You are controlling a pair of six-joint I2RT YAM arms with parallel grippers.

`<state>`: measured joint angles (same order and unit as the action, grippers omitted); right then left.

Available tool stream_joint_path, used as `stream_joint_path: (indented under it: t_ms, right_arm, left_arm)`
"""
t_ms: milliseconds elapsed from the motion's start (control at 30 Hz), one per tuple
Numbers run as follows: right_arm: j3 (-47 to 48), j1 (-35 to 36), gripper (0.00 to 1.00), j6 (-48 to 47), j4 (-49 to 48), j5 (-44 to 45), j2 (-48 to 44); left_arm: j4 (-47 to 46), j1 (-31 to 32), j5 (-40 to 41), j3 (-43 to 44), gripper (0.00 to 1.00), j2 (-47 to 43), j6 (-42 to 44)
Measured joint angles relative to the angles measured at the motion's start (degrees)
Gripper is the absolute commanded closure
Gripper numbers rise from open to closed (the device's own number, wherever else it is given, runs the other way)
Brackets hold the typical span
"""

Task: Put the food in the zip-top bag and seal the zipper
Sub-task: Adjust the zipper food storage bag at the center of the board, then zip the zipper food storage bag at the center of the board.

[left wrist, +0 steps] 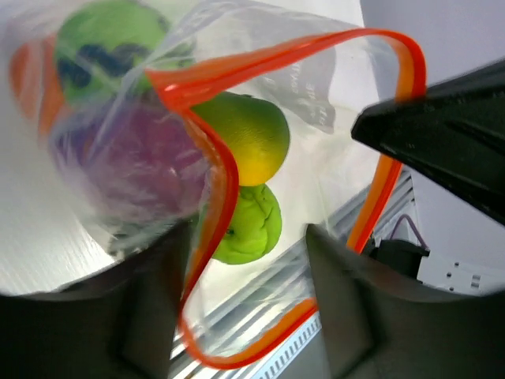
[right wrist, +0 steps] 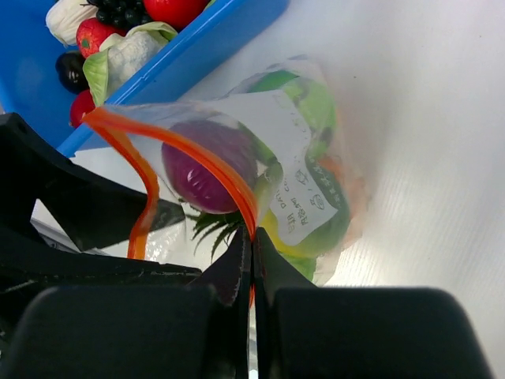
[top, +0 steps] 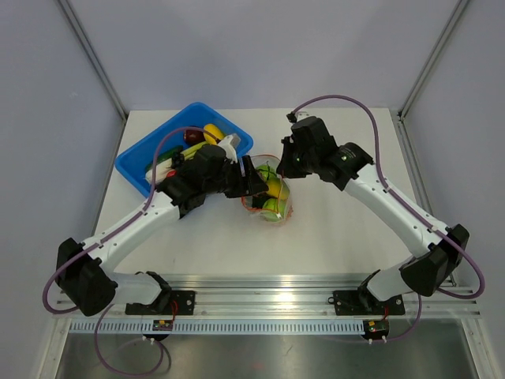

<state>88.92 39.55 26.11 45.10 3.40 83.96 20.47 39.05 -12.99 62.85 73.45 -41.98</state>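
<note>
The small clear crinkly plastic zip-top bag (top: 269, 194) of toy food (left wrist: 246, 146) sits mid-table between both arms, its thin orange-red plastic zipper strip (left wrist: 260, 59) running left to right, the right gripper (right wrist: 252, 237) pinching its right end and the left gripper (left wrist: 246, 237) part open, fingers either side of its left end.

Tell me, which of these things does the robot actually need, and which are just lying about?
Needed: zip-top bag, its orange zipper, toy food inside it.
Lying about: blue bin holding loose toy food, metal rail.
</note>
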Motion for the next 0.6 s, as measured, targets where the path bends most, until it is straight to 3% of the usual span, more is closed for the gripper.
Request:
stream_joint_path:
  t_ms: [100, 300, 600]
  right_arm:
    - [-1.31, 0.00, 1.00, 0.02, -0.76, -0.87, 0.00]
    - [-2.54, 0.00, 1.00, 0.04, -2.23, -2.97, 0.26]
    - [-2.47, 0.00, 1.00, 0.11, -3.78, -5.62, 1.31]
  left_arm:
    - [2.27, 0.00, 2.82, 1.05, 0.29, 0.59, 1.66]
    - [7.23, 0.02, 8.83, 2.67, 0.51, -3.19, 6.16]
    - [9.07, 6.21, 11.76, 2.71, 0.41, -9.42, 11.19]
